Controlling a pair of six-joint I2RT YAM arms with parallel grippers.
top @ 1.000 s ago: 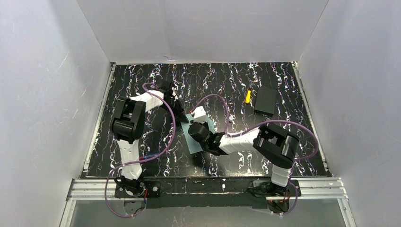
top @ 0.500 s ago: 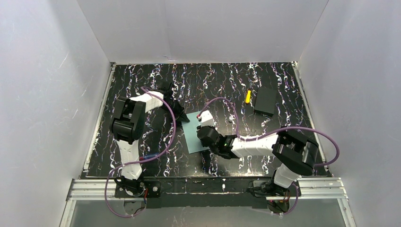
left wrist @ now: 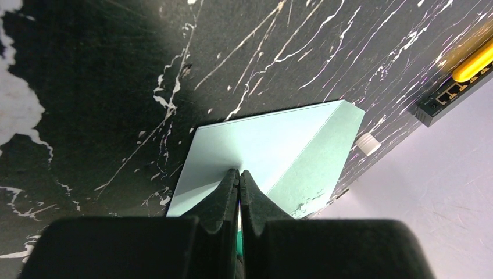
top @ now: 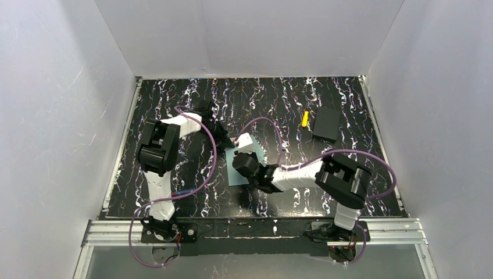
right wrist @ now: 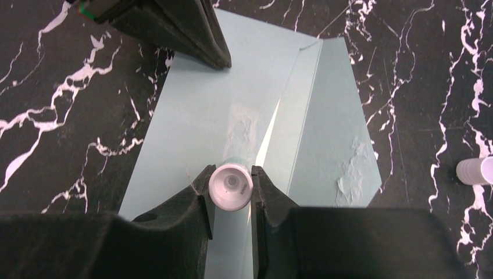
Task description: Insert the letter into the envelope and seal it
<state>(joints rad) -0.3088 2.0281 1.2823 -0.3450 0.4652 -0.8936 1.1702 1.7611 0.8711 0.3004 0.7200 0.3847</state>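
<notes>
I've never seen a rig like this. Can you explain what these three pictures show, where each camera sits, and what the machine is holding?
These are two robot arms bolted at the near edge of a black marbled table, each ending in a two-finger gripper. The wide picture looks down from above and behind them. The other two come from a camera on each wrist. A pale teal envelope lies flat with its flap open. The left gripper is shut, its tips pressing on the envelope. The right gripper grips a small white tube, probably glue, over the envelope. A black block, a yellow item and a white cap lie aside. Only a thin white edge of the letter sheet is visible.
</notes>
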